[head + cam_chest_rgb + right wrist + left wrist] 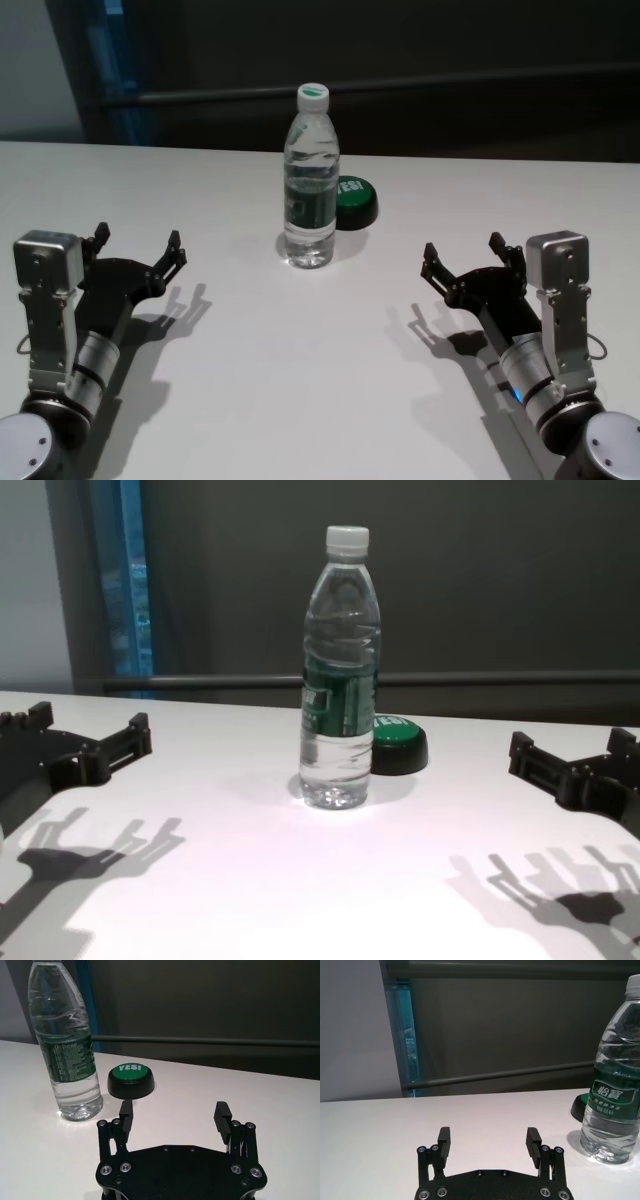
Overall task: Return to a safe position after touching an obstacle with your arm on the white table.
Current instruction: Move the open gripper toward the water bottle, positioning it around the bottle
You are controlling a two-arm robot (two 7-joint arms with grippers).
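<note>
The water bottle (310,180) stands up straight on the white table (300,380). The left gripper (138,247) and the right gripper (462,260) sit far out on each side, both wide open, holding nothing.

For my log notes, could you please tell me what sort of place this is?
Probably a lab or test room: a bare white table holding only a water bottle and a green button, with a dark wall behind.

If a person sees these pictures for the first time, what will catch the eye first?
First the tall water bottle, standing upright alone in the middle of the white table. Just behind it sits a green-topped button. Then the two black arms on either side: the left end effector and right end effector, both open, apart from the bottle.
</note>
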